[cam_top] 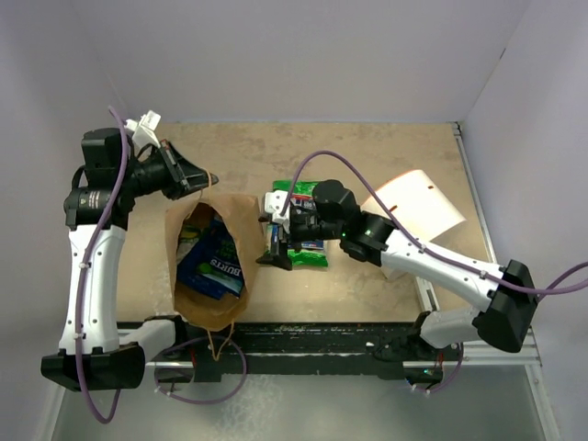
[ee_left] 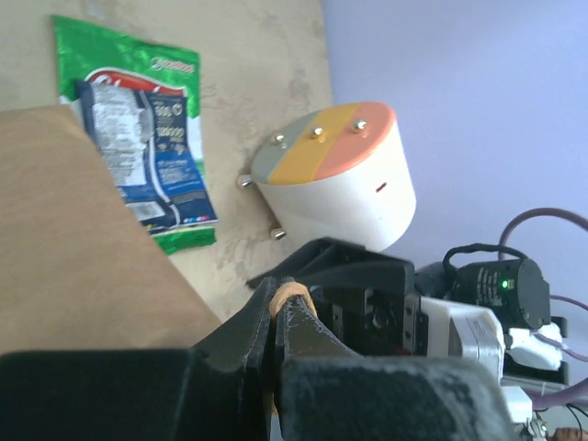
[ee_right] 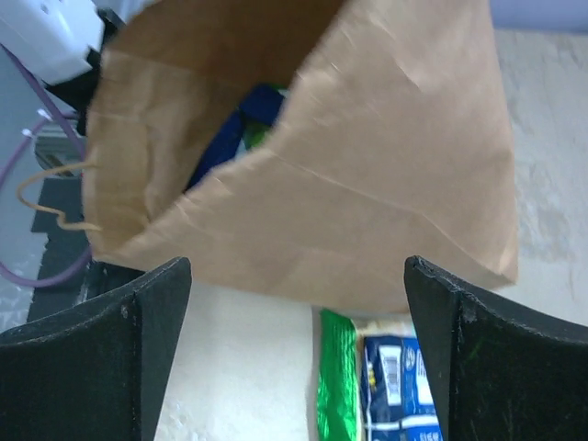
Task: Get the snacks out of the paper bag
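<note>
Snacks (cam_top: 213,265) were seen inside the paper bag (cam_top: 243,220), with 2 packets (cam_top: 308,250) just beside it under the right gripper (cam_top: 276,231), whose jaws stood wide apart, so a reach through the mouth, clear of the paper wall, was judged best, with the left gripper (cam_top: 211,176) kept clamped, apparently on a handle (ee_left: 290,292).

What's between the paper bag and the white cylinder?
Green packet with a blue packet on it; left wrist view. Top view: open right gripper over them.
</note>
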### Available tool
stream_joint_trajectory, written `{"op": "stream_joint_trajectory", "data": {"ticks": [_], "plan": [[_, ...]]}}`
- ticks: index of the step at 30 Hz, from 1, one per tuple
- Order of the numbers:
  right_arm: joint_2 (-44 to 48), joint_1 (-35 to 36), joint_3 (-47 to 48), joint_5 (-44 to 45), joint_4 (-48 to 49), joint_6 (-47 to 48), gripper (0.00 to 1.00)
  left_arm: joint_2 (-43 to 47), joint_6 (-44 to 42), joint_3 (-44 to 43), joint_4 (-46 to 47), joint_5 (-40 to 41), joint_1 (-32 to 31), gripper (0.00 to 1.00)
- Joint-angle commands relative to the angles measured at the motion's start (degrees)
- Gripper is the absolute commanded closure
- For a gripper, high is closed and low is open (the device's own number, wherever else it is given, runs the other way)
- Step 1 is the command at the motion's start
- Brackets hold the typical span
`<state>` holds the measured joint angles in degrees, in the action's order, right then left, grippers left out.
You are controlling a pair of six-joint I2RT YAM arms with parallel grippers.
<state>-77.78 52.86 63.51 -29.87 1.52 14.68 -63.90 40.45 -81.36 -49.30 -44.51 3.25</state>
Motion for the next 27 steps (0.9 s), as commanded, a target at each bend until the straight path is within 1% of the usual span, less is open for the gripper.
{"op": "stream_joint_trajectory", "data": {"ticks": [1,4,8,11,13,17,19,22,25,27], "plan": [[1.1,2.1,3.8,-0.1,5.3,-6.6,0.00,-0.2,4.2,-1.2,10.1,-5.6,0.1,1.00],[-0.2,4.6,8.1,7.1,5.8,-12.2,0.00,0.3,3.3,-3.9,8.1,-2.1,0.1,1.00],[-5.2,8.4,19.8,18.8,-3.6,-17.5,0.00,0.4,2.6,-7.8,6.1,1.2,0.1,1.00],[-6.8,9.8,23.0,27.0,-6.6,-20.7,0.00,0.2,1.3,-11.7,3.9,4.1,0.1,1.00],[-7.7,9.8,24.0,30.0,-8.0,-23.2,0.01,-0.8,-0.4,-15.3,0.1,9.2,0.1,1.00],[-11.7,9.8,30.1,30.3,-16.0,-25.7,0.01,-3.5,-4.1,-24.7,-6.9,19.6,0.1,1.00],[-14.1,9.7,33.3,30.8,-20.0,-25.8,0.01,-5.3,-5.9,-29.1,-10.0,24.5,0.1,1.00],[-17.6,9.6,38.5,37.3,-24.3,-23.4,0.00,-8.8,-7.4,-35.2,-13.3,31.2,0.1,1.00],[-19.4,9.5,42.1,43.1,-26.0,-20.3,0.00,-12.7,-10.1,-41.7,-15.9,35.9,0.1,1.00],[-20.2,9.0,44.5,44.6,-26.5,-19.6,0.01,-14.9,-12.6,-44.7,-16.7,38.9,0.1,1.00]]}}
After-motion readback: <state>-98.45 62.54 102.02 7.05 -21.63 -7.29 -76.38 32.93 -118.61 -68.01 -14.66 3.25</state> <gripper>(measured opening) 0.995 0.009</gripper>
